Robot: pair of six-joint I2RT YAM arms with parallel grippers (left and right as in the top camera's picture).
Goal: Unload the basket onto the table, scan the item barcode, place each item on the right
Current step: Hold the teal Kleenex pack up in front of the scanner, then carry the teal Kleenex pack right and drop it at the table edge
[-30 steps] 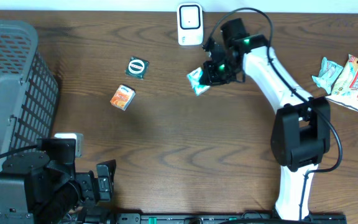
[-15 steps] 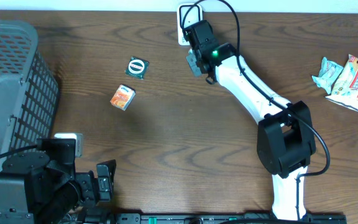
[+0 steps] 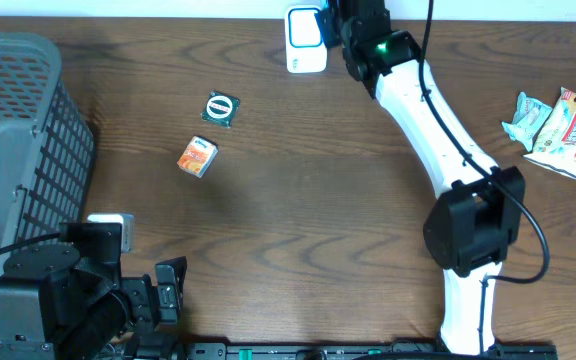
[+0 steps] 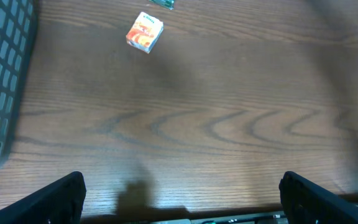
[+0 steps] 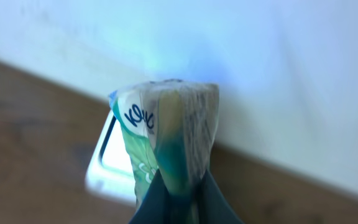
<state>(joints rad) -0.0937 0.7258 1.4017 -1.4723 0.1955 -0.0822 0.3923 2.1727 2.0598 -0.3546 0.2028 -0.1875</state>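
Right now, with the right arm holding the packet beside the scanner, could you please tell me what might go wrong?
1. The right pincer grips the green packet only by a thin, crumpled end, so it may slip out.
2. The packet is folded over and no barcode shows in the wrist view, so the scanner may fail to read it.
3. The pincer hangs very close to the scanner; a small turn could knock it.

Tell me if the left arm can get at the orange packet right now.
Probably yes. The left arm has its jaws wide open and empty, and only bare table lies between them and the orange packet.
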